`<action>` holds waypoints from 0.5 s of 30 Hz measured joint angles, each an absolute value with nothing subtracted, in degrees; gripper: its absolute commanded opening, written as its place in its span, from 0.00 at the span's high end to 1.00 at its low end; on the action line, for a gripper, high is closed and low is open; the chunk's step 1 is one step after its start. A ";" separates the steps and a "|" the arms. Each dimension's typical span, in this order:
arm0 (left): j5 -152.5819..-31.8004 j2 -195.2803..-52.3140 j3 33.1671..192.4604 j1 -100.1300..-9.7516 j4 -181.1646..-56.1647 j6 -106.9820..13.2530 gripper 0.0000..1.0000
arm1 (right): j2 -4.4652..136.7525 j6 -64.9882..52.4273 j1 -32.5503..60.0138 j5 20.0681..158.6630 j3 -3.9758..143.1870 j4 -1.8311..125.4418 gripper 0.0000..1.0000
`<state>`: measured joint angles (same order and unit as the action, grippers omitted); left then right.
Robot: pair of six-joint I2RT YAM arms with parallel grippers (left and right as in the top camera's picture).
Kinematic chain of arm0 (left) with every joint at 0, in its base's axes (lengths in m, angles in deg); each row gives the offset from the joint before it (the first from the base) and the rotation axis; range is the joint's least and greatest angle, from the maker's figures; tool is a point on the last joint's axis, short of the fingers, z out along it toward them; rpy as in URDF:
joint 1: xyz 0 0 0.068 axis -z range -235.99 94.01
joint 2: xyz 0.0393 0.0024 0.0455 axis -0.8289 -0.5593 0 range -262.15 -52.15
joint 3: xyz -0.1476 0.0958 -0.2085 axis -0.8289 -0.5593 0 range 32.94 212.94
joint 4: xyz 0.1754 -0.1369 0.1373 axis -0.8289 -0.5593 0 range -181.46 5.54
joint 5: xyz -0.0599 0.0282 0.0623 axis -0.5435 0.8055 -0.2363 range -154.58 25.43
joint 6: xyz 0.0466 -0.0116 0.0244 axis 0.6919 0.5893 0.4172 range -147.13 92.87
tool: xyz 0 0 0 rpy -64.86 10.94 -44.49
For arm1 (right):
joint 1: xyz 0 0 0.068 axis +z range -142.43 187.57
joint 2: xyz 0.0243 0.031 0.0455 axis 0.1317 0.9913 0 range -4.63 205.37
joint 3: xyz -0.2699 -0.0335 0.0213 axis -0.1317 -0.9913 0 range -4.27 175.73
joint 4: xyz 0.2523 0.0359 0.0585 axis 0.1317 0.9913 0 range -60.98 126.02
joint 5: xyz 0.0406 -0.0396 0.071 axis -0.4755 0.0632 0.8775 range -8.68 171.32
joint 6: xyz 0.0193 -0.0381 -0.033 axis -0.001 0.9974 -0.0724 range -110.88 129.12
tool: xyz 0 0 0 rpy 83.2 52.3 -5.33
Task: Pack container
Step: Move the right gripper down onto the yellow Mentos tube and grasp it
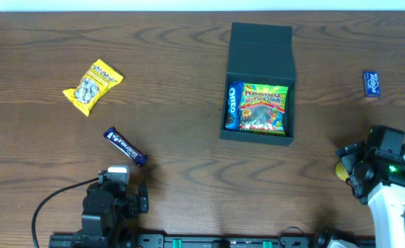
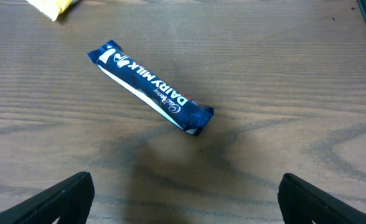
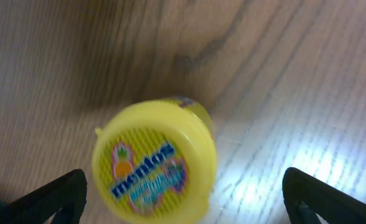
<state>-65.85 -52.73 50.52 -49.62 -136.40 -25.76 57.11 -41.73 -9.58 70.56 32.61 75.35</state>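
- Container point(image 1: 261, 52) open, centre-right on tabletop point(image 1: 175, 62); Oreo pack point(image 1: 233, 103) + Haribo bag point(image 1: 263, 108) inside.
- Yellow snack bag point(image 1: 92, 85) at left, blue choc bar point(image 1: 125, 146) near it.
- Small blue packet point(image 1: 372, 84) far right.

wood table point(image 1: 189, 179): container point(image 1: 260, 48), yellow packet point(image 1: 92, 86), dairy milk bar point(image 1: 125, 147), mentos tub point(image 3: 155, 168), perhaps a blue sachet point(image 1: 372, 84)

Container point(image 1: 261, 45): plain dark teal-green. Oreo packet point(image 1: 233, 105): blue. Haribo bag point(image 1: 263, 107): green, yellow, red print. Snack packet point(image 1: 92, 85): yellow. Chocolate bar point(image 2: 150, 87): navy, white lettering. Mentos tub point(image 3: 153, 168): yellow, blue lettering. Table point(image 1: 175, 69): brown woodgrain.
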 measured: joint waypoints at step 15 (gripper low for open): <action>-65.85 -52.73 50.52 -49.62 -136.40 -25.76 0.05 | 61.32 -41.03 -9.58 70.56 32.61 71.67 0.02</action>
<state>-65.85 -52.73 50.52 -49.62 -136.40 -25.76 61.32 -41.03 -9.58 70.56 32.61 71.67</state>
